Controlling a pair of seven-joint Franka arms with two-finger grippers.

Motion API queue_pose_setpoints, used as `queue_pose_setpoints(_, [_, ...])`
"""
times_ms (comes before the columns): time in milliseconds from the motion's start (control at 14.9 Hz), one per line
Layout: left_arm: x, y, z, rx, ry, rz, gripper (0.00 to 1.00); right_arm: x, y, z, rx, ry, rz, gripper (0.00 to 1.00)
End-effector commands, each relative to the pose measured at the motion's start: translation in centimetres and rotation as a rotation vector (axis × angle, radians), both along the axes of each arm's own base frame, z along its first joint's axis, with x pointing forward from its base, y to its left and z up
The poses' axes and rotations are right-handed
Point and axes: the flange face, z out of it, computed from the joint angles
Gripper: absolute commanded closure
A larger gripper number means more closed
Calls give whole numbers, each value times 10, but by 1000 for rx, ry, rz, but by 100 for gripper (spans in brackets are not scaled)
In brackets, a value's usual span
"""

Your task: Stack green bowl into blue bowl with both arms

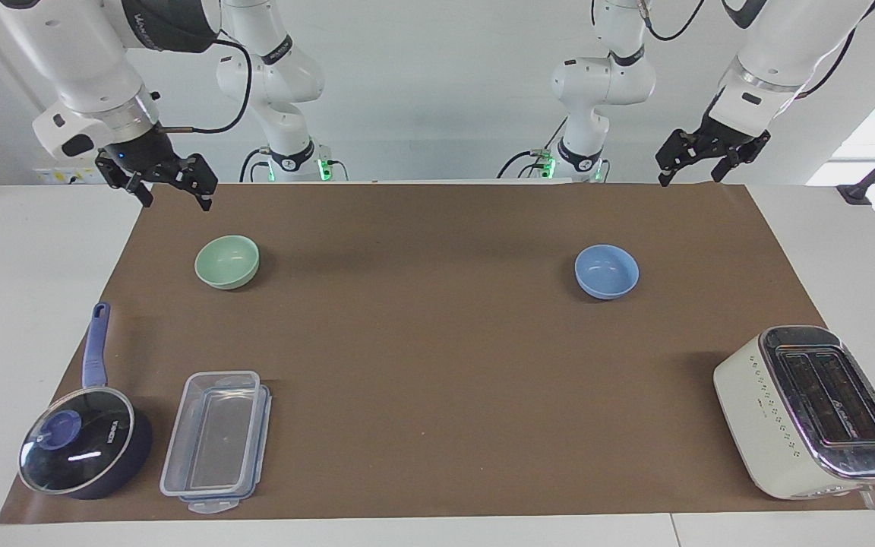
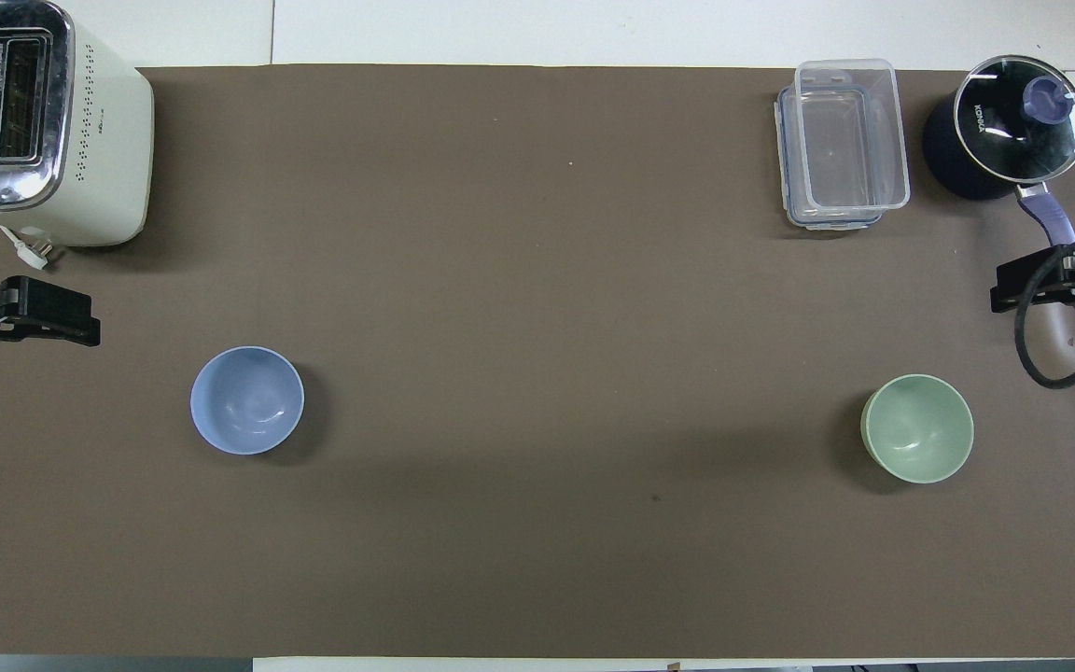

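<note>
Both grippers raised, jaws apart, empty: right gripper point(image 1: 172, 191) near green bowl point(image 1: 227, 261), left gripper point(image 1: 699, 163) near blue bowl point(image 1: 607, 271). Risk: rim pinch slips, bowl tips.

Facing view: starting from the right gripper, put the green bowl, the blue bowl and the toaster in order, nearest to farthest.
From the right gripper, raised and open at the right arm's end of the table:
1. Green bowl, on the mat just below it.
2. Blue bowl, toward the left arm's end, level with the green bowl.
3. Toaster, at the left arm's end, farthest from the robots.
</note>
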Motion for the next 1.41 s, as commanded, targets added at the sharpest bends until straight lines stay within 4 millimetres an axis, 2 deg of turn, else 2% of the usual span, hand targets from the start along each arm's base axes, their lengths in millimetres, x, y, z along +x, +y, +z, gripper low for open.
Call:
queue_pose_setpoints(0, [-4,-1,1,14,-17,0,0,-4,-2,2,-4,-5,-19,0])
queue_pose_setpoints(402, [-6,-1,3,11,-24,-9,0,-4,0,1,-4,-2,-17,0])
queue_pose_setpoints(670, [-8,1,1,9,-22,-6,0,-11,-2,-11,-2,6,-9,0])
queue_pose_setpoints(804, [-5,5,-9,11,-24,-3,0,-21,-16,-26,-2,8,-34,0])
queue_pose_setpoints(939, [1,7,-40,9,-18,-27,0,-32,-28,-43,5,2,-38,0])
queue_pose_setpoints(1073, [3,16,-89,5,-1,-79,0,-42,-38,-63,4,-28,-16,0])
queue_pose_setpoints(1140, [3,24,-115,2,0,-108,0,-51,-52,-74,4,-38,-10,0])
queue_pose_setpoints(1274, [-1,45,-169,-5,6,-164,0,-63,-65,-88,8,-35,22,0])
queue_pose_setpoints(1341, [-1,46,-192,-7,9,-194,0,-69,-69,-94,6,-44,27,0])
